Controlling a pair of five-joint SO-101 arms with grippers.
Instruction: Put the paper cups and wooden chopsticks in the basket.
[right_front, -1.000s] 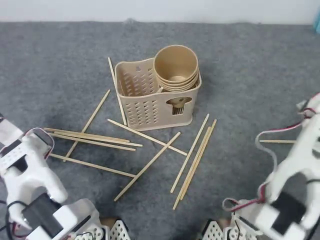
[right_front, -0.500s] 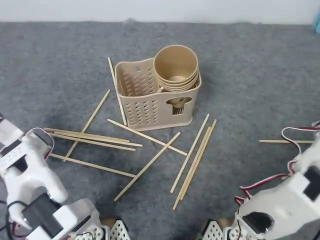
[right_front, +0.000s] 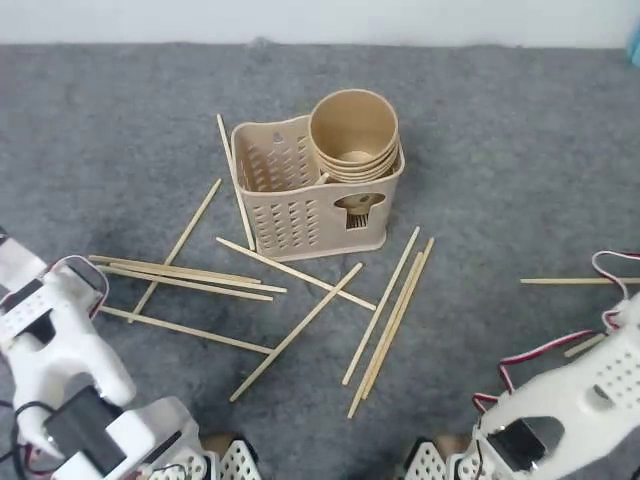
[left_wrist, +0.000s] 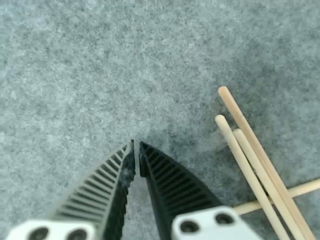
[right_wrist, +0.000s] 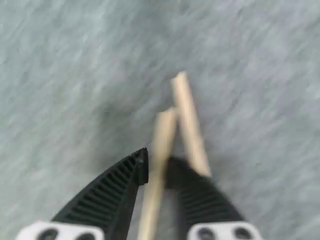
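The stacked paper cups (right_front: 353, 135) already sit in the basket (right_front: 300, 205), which stands mid-carpet (right_front: 500, 130) toward the far edge. Many wooden chopsticks (right_front: 296, 274) lie strewn toward the near edge, so most work remains. The right gripper (right_wrist: 158, 159) seems clamped on one chopstick. The left gripper (left_wrist: 136, 146) is closed and empty.

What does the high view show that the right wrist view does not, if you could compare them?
High view: the basket holding stacked paper cups, with loose chopsticks scattered around it. Right wrist view: the right gripper shut on one chopstick, a second stick beside it. Both share wooden chopsticks and the grey carpet.
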